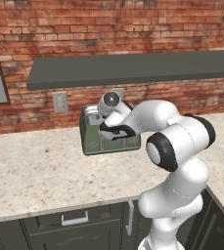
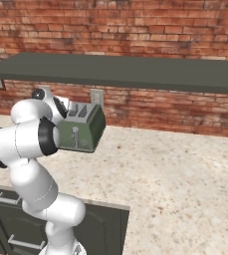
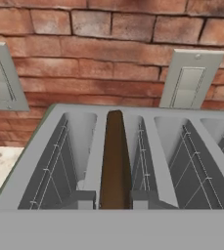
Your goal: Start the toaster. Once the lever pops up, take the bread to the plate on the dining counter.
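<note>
In the hand view, a pale wall plate (image 3: 1,78) sits on the brick wall (image 3: 108,29) at the far left, and a patch of the speckled table (image 3: 1,166) shows below it. Next comes the toaster (image 3: 40,141), seen from above with its slots open to the camera. The leftmost slot holds only its wire guides. In the second slot stands the bread (image 3: 115,161), a dark brown slice seen edge-on, its rounded top just above the slot's rim. The gripper (image 3: 113,199) sits right over it, one grey fingertip on each side of the slice and pressed up against it, so the jaws are nearly closed and pinch the bread. Further right are two more slots, and a second wall plate (image 3: 189,80) behind them.

In the left base view, the sage-green toaster (image 1: 91,136) stands on the table (image 1: 40,171) against the brick wall, under a dark shelf (image 1: 133,68), with the white arm reaching over its top.
</note>
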Motion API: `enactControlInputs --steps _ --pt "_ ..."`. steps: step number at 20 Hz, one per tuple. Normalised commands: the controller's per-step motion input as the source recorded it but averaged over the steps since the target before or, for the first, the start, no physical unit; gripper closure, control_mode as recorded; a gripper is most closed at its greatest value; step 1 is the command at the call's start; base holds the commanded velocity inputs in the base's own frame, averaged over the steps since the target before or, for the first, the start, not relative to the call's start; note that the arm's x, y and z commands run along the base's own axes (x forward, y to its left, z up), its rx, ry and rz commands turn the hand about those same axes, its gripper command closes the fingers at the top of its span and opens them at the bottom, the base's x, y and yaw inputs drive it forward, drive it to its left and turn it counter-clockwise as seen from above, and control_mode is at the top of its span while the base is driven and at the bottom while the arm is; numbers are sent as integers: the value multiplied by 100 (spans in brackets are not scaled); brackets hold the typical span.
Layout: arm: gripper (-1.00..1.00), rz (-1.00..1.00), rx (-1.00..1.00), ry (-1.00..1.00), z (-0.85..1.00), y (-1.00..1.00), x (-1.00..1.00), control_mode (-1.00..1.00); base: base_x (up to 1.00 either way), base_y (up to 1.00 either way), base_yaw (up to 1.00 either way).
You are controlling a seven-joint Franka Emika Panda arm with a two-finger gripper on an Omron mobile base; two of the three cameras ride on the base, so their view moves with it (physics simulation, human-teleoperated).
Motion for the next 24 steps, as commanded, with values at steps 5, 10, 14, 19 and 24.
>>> enactControlInputs --steps 5,10,14,19,24 --pt "100 0 0 0 18 -3 -4 -100 0 0 0" --pt "100 0 0 0 0 0 0 -100 0 0 0" --pt "100 0 0 0 0 0 0 -100 0 0 0" --pt "100 0 0 0 0 0 0 -100 0 0 0" --pt "100 0 0 0 0 0 0 -100 0 0 0"
